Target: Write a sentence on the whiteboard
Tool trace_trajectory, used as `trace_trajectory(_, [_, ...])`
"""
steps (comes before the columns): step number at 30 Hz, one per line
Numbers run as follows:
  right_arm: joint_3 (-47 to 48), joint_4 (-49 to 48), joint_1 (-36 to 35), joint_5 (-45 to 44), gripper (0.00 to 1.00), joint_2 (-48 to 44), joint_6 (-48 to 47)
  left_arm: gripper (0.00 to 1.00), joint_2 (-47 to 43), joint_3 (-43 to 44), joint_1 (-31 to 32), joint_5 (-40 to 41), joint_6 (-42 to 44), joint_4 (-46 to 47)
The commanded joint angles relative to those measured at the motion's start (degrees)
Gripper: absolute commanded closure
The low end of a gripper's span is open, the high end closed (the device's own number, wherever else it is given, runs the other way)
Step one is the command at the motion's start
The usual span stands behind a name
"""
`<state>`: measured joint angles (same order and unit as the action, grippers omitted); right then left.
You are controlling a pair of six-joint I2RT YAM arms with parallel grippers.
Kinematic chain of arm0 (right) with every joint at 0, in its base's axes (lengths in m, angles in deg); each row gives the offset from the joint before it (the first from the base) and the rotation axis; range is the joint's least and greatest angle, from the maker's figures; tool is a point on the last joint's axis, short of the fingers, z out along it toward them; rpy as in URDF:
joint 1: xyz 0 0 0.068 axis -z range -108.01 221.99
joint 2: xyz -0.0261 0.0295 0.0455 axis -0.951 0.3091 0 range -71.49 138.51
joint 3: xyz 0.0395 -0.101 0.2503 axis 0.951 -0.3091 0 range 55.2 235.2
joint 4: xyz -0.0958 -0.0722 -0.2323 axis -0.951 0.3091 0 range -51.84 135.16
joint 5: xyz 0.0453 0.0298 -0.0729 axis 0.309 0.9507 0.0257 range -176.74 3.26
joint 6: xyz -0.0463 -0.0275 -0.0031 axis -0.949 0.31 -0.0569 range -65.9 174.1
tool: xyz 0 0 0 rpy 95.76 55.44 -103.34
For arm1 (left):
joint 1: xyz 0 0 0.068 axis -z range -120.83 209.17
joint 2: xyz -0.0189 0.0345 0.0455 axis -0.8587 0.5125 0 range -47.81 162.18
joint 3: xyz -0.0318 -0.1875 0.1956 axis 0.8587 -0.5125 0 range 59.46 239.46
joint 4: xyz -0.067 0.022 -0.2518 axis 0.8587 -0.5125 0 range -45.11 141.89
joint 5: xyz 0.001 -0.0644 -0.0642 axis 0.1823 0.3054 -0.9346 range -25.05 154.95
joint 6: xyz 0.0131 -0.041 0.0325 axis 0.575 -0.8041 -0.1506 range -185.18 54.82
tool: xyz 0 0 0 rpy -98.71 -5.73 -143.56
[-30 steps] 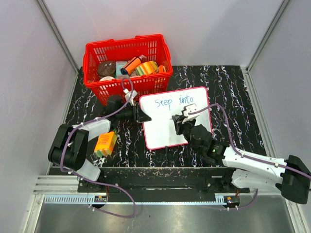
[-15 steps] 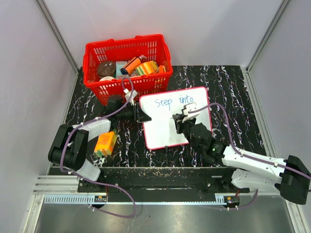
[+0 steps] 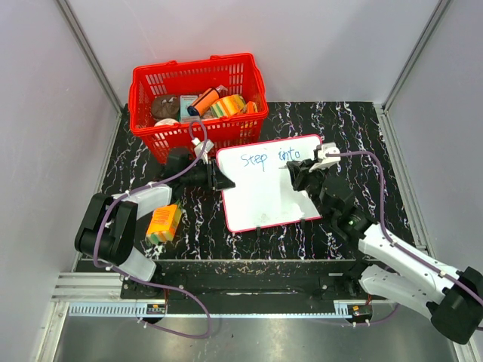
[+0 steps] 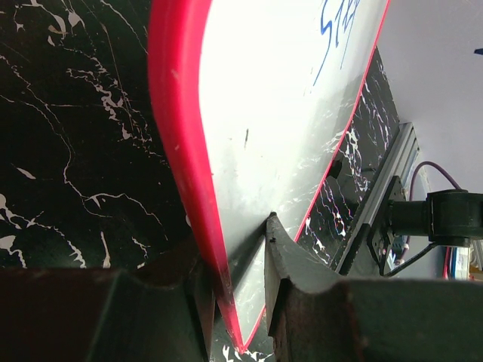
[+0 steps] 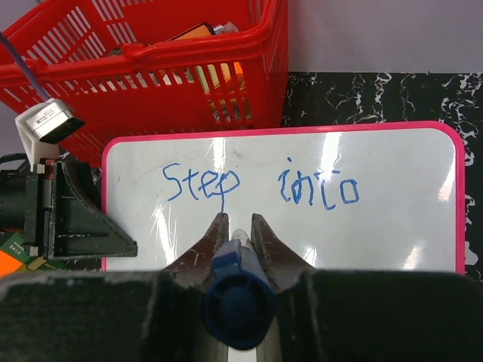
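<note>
The whiteboard (image 3: pixel 260 204) is held at a tilt over the black marbled table, white with a red frame. On it is blue writing (image 3: pixel 268 158) in one line, reading "Step into" in the right wrist view (image 5: pixel 256 185). My left gripper (image 3: pixel 220 181) is shut on the board's left edge, with the red frame between its fingers (image 4: pixel 234 249). My right gripper (image 3: pixel 299 175) is shut on a blue marker (image 5: pixel 238 298). It is over the board's upper right part, below the writing, tip pointing at the board (image 5: pixel 392 226). Whether the tip touches cannot be seen.
A red basket (image 3: pixel 198 98) with several items stands just behind the board's top left corner and shows close in the right wrist view (image 5: pixel 151 68). An orange and yellow-green block (image 3: pixel 164 223) lies on the table beside the left arm.
My right gripper with the marker has moved up and to the right, from the board's middle to near the word "into". The left gripper has stayed clamped on the board's edge.
</note>
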<state>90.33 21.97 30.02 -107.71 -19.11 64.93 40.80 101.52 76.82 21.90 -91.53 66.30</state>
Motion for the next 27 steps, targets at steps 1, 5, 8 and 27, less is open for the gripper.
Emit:
trace_trajectory(1, [0.99,0.19,0.14,1.9,1.0,-1.66,1.04,1.0,2.87,-0.58,1.34,14.84,9.83,-6.42])
trace_trajectory(5, [0.37,-0.07,0.14,2.86,1.0,-2.02,0.86,1.0,2.79,-0.58,1.33,14.92,9.83,-6.33])
trace_trajectory(8, [0.11,-0.25,0.14,3.48,1.0,-1.84,0.51,1.0,2.88,-0.58,1.42,14.92,9.83,-6.42])
trace_trajectory(27, [-0.51,-0.69,0.23,4.01,1.0,-1.58,0.59,1.0,2.87,-0.58,1.33,14.66,9.83,-6.15])
